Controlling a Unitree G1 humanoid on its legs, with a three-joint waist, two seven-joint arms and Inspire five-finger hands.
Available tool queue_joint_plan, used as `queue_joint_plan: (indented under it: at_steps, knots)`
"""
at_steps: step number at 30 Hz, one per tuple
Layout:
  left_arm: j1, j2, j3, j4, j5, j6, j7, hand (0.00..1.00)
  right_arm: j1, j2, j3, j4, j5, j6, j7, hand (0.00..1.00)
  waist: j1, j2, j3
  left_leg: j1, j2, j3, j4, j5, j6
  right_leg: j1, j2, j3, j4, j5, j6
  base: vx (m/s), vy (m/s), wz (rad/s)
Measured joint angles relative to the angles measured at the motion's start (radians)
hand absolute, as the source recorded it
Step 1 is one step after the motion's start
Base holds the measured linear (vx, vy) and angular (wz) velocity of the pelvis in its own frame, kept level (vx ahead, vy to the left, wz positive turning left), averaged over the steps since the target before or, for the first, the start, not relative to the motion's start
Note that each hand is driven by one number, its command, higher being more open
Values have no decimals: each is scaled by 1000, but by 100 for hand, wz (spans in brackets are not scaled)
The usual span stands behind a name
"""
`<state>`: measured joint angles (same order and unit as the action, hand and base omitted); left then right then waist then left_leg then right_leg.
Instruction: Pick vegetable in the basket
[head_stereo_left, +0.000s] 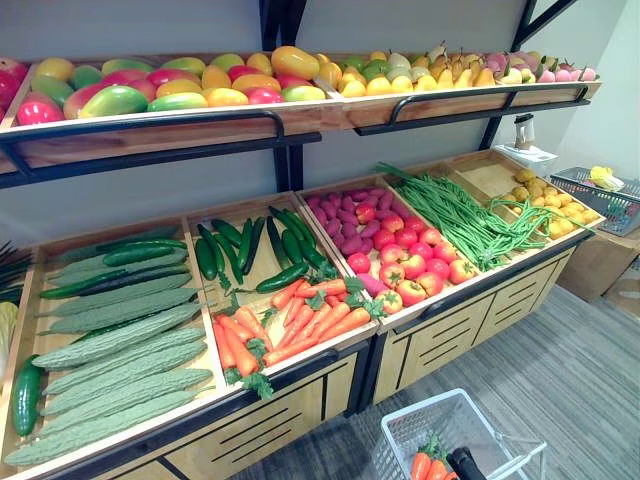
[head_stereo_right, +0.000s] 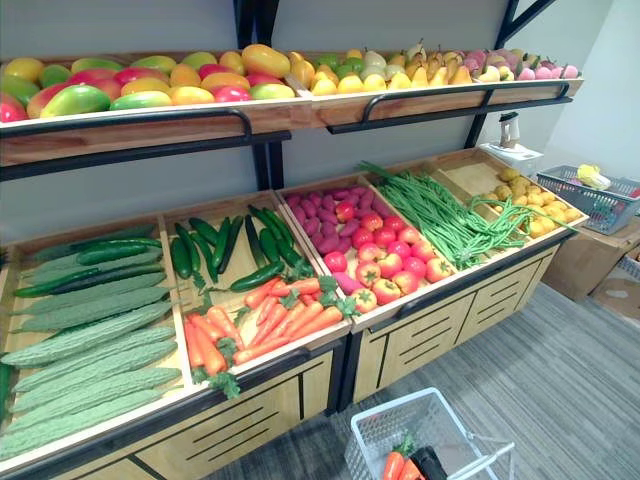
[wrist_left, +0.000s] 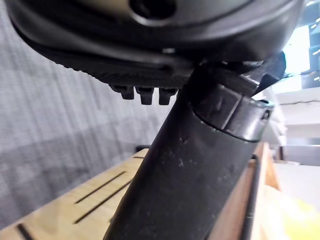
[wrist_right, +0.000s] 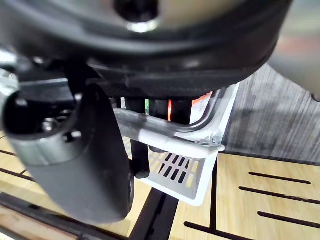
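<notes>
Basket held, next pick pending
Right hand (wrist_right: 75, 150) curls round the basket (head_stereo_left: 490, 425) handle (carrots (head_stereo_left: 428, 465) inside); left hand (wrist_left: 200, 165), state I cannot tell, probably reaches the stand (head_stereo_left: 280, 420) next.

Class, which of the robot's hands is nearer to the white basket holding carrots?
Right. The right hand is curled round the handle of the white basket, touching it. The left hand hangs beside the wooden cabinet front, with no basket by it.
</notes>
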<state>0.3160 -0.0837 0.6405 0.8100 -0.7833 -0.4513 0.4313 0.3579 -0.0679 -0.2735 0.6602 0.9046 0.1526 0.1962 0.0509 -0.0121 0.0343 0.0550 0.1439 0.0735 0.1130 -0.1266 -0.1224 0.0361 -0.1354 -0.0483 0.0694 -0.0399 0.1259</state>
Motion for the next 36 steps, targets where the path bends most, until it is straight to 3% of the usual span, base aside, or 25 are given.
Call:
queue_joint_plan:
  at_steps: [5, 8, 10, 12, 19, 23, 28, 36]
  knots:
    - [-29, 7, -97, 186, -107, 135, -316, 100, -36, 24, -44, 124, 0, -49, 34, 0, 0, -8, 2, 17, 2, 18, -24, 3, -4, -3, 3, 13, 5, -7, 0, 10, -2, -6]
    - [-54, 31, -158, 248, -71, 236, -419, 100, -68, 36, -62, 195, -42, -87, 39, 0, -1, -8, 3, 43, 12, 55, -42, 5, -9, -11, 17, 46, 5, -6, -1, 30, -9, -33]
    - [-71, 48, -169, 264, -26, 286, -458, 100, -84, 40, -67, 233, -69, -102, 34, 0, -1, -5, 3, 51, 17, 72, -51, 6, -11, -17, 24, 61, 5, -6, -1, 33, -14, -30]
    - [-90, 86, -231, 285, 36, 390, -508, 100, -107, 39, -103, 297, -106, -112, 4, 0, -2, -1, 7, 69, 22, 95, -61, 4, -15, -19, 32, 81, 5, -6, -2, 34, 0, -27]
    - [-150, 169, -325, 315, 214, 597, -528, 100, -124, 21, -107, 364, -218, -112, -61, 0, -10, 10, 26, 112, 31, 154, -74, -1, -23, -19, 50, 132, 3, 1, -6, 16, 11, -24]
    - [-165, 190, -364, 324, 245, 626, -528, 100, -136, 18, -97, 379, -276, -113, -59, 0, -19, 8, 27, 117, 32, 179, -75, -2, -24, -19, 54, 154, -24, 24, -7, -34, 21, -21]
    - [-169, 208, -435, 330, 255, 627, -527, 100, -150, -13, -49, 412, -277, -115, -59, 0, -29, 6, 28, 114, 32, 199, -75, -2, -24, -22, 58, 174, -53, 49, -8, -39, 15, -13]
    - [-186, 221, -462, 346, 281, 625, -524, 100, -151, -23, -30, 445, -280, -115, -72, 0, -34, -5, 36, 123, 34, 241, -72, -7, -28, -41, 67, 217, -58, 63, -8, -3, 4, -16]
